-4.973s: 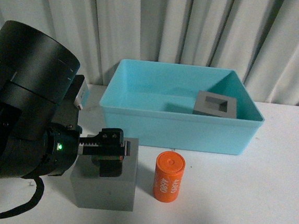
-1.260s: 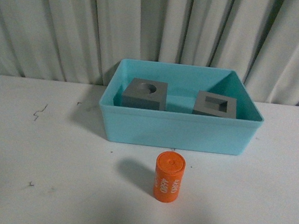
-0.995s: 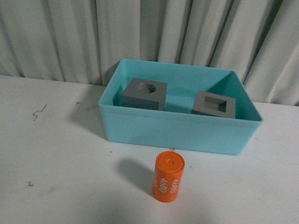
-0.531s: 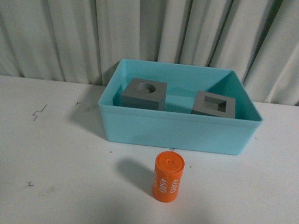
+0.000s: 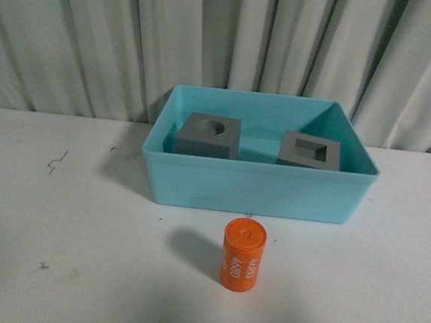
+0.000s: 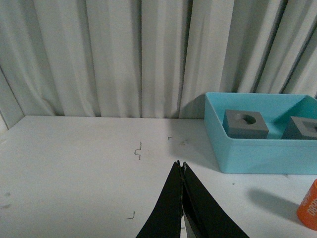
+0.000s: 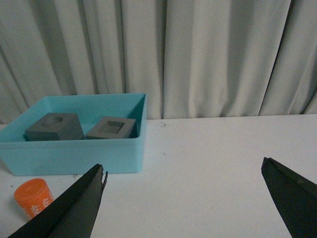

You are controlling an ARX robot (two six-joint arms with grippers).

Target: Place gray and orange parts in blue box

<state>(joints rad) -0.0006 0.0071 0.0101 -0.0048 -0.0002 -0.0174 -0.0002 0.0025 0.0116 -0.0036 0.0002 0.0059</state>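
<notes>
Sitting inside the blue box [image 5: 258, 189] are both gray cubes. The one with a round recess [image 5: 209, 136] is toward the box's left side and the one with a rectangular recess [image 5: 310, 152] toward its right. They do not touch, and bare blue floor shows between them. The orange cylinder [image 5: 243, 254] stands upright on the white tabletop [image 5: 81, 225], outside the box and near its front wall, roughly in line with the gap between the cubes. White lettering runs down its side (too small to read).

The left hand [image 6: 181, 166] shows in its own wrist view. Its two black fingers are pressed together at the tips with nothing between them, over bare tabletop well apart from the box. The right hand [image 7: 183, 163] has its fingers spread wide and holds nothing. The box, both cubes and the cylinder lie ahead of it in its wrist view, apart from the fingers.

A few small dark marks [image 5: 55, 161] dot the tabletop left of the box, and a pale pleated curtain [image 5: 83, 36] hangs behind everything.
</notes>
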